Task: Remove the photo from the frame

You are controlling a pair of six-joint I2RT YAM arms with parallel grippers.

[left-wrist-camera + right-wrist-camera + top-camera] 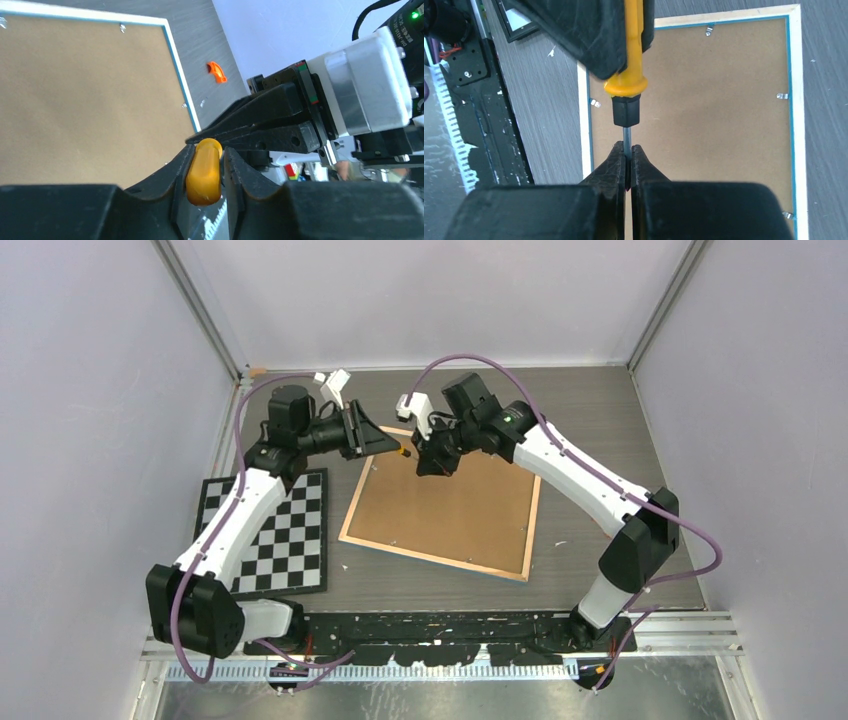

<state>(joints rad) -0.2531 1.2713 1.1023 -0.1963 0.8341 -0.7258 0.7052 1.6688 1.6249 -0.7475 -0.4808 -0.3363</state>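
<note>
Your left end effector grips the yellow-handled screwdriver; your right end effector pinches its steel shaft above the brown-backed rectangular frame.

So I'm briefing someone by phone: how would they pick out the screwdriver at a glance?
Find the frame lying back-up in the middle of the table. Over its far left corner the left gripper and right gripper meet, and the screwdriver spans between them. It is the only yellow-handled thing there, its thin metal shaft pinched by the right gripper.
</note>
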